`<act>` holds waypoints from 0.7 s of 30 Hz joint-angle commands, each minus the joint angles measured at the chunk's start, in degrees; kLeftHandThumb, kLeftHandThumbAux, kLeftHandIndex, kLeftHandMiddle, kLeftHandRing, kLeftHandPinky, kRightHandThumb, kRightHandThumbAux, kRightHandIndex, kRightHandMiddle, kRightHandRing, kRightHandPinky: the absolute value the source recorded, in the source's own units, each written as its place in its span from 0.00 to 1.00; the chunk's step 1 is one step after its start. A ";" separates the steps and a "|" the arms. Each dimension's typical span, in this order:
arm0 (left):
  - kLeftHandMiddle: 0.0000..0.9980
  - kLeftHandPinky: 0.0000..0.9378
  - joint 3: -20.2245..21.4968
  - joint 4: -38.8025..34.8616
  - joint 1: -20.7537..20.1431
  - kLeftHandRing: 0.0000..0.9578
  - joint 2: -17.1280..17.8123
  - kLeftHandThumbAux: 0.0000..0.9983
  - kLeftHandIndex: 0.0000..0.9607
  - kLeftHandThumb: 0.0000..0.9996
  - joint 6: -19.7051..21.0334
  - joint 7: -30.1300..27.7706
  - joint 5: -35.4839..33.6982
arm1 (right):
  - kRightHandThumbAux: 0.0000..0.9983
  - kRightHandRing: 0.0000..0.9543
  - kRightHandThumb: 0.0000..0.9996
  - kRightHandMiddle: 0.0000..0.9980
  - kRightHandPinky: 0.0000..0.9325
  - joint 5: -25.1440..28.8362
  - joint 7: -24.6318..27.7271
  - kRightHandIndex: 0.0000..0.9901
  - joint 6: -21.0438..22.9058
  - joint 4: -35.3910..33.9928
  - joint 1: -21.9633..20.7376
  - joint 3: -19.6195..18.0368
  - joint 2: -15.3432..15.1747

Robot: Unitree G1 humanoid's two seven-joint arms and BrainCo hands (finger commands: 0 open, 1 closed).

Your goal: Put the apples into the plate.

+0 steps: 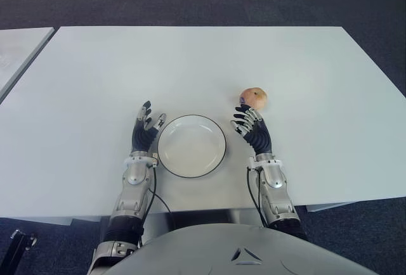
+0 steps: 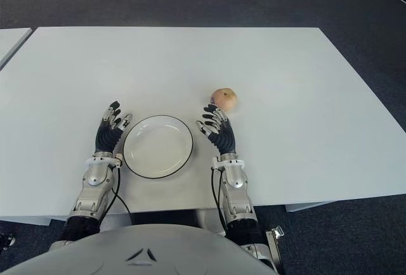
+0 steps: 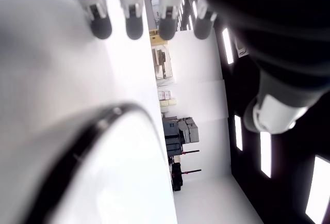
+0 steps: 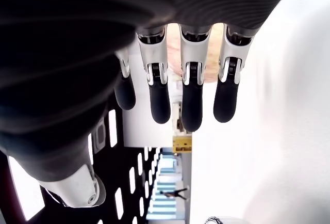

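A single apple (image 1: 254, 97) is seen on the white worktop (image 1: 190, 59), lying beyond and to the right of the plate (image 1: 191, 145), which holds nothing yet. The right robot hand (image 1: 252, 127) is placed just short of the apple, on the robot's side of it, with the fingertips (image 1: 242, 107) reaching close to the fruit's near face; whether contact is made cannot be told. In the right wrist view the fingers are shown extended and spread, with nothing enclosed, and the apple's skin (image 4: 175, 48) is glimpsed behind them (so the fruit lies straight ahead along the hand's line). The left robot hand (image 1: 144, 129) is seen just beside the plate's left rim, fingers likewise relaxed and holding nothing. The apple is roundish, so no long axis need be favoured. The right robot hand is judged clearly the nearer of the two, the plate lying between the left one and the fruit; a short forward reach is called for, then a carry leftward and back to the plate
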 commanded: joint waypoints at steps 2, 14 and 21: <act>0.00 0.00 -0.14 -0.17 0.56 0.00 -0.08 0.57 0.00 0.00 1.07 -0.86 0.13 | 0.75 0.29 0.38 0.26 0.32 0.34 -0.54 0.18 0.50 1.28 -0.40 -0.44 0.48; 0.00 0.00 -0.07 0.14 0.46 0.00 0.08 0.58 0.00 0.00 0.50 -0.10 1.02 | 0.75 0.15 0.28 0.14 0.15 -1.79 -1.82 0.09 -1.25 2.03 -0.46 0.21 0.10; 0.00 0.00 -0.02 0.49 0.34 0.00 0.28 0.58 0.00 0.00 -0.39 0.29 1.86 | 0.74 0.10 0.23 0.09 0.13 -3.44 -2.98 0.06 -1.16 2.28 -0.70 0.49 -0.11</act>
